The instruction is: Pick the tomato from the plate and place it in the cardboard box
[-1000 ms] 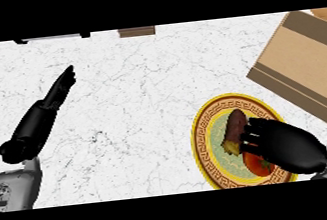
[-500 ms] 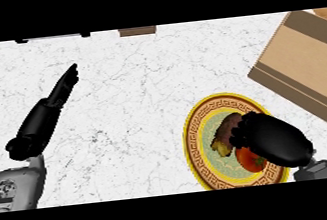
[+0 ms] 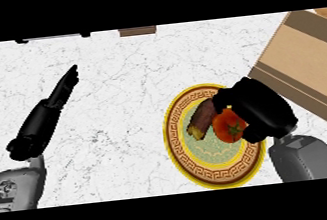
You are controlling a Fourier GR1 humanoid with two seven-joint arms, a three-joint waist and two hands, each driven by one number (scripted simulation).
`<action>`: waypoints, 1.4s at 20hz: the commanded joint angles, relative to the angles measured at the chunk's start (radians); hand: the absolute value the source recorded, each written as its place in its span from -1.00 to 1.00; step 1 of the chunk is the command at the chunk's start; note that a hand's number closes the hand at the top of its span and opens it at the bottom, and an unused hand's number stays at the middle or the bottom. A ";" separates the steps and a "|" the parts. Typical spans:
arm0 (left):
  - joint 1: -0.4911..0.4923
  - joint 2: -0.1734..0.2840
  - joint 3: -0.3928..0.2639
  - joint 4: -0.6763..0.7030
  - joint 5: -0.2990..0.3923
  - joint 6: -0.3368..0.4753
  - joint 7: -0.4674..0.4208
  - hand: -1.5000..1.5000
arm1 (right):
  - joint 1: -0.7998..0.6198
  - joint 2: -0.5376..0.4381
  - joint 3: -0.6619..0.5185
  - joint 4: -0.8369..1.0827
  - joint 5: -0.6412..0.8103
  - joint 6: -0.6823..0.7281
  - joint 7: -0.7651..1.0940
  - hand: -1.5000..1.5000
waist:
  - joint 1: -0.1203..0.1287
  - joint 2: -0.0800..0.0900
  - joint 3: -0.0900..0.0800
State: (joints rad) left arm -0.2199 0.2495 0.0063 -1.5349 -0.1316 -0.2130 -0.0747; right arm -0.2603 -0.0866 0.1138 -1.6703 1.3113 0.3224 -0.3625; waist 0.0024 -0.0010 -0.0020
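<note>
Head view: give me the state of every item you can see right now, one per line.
Red tomato: over the plate, right hand curled round it.
Dark brown oblong food: lying on the plate.
Round yellow patterned plate: flat on the counter.
Brown cardboard box: at the counter's right side.
Right hand: shut on the tomato.
Left hand: open, fingers straight.

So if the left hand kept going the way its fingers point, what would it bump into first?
The left hand points up and slightly right across bare counter. Nothing lies in that line up to the far edge, where a small brown object sits a little to the right. Height is unclear.
</note>
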 commanded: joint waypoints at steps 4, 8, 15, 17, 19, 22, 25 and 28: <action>0.043 -0.014 0.003 0.008 -0.010 0.002 -0.038 0.00 | -0.133 0.036 -0.136 -0.190 -0.070 0.146 0.161 1.00 | -0.006 -0.001 0.001; 0.012 -0.012 0.002 -0.037 -0.007 0.004 0.019 0.00 | -0.225 0.084 -0.270 -0.233 -0.157 0.144 0.379 1.00 | 0.000 -0.003 0.002; 0.011 0.015 0.034 -0.033 0.007 -0.019 0.013 0.00 | -0.410 -0.022 -0.545 -0.103 -0.245 0.137 0.481 1.00 | 0.003 0.002 0.002; -0.014 -0.001 0.021 -0.003 -0.016 -0.003 0.008 0.00 | -0.458 -0.073 -0.602 -0.020 -0.270 0.117 0.488 1.00 | 0.001 0.004 0.002; -0.002 -0.016 -0.007 -0.044 -0.019 -0.011 0.025 0.00 | -0.468 -0.158 -0.658 0.095 -0.288 0.071 0.431 1.00 | 0.006 0.004 0.003; 0.002 -0.004 0.020 -0.032 0.009 -0.035 0.034 0.00 | -0.501 -0.275 -0.673 0.208 -0.292 0.078 0.400 1.00 | 0.008 0.004 0.002; 0.034 -0.015 0.004 -0.044 -0.021 -0.015 0.002 0.00 | -0.459 -0.354 -0.649 0.361 -0.240 0.028 0.310 1.00 | 0.014 0.006 0.003; -0.021 -0.025 0.015 0.036 -0.037 0.006 -0.031 0.00 | -0.508 -0.443 -0.640 0.486 -0.242 0.134 0.307 1.00 | 0.006 0.008 0.002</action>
State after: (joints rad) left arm -0.2280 0.2404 0.0259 -1.5366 -0.1428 -0.2316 -0.0741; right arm -0.7517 -0.4257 -0.5200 -1.3301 1.0668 0.4037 -0.0149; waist 0.0115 0.0055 0.0001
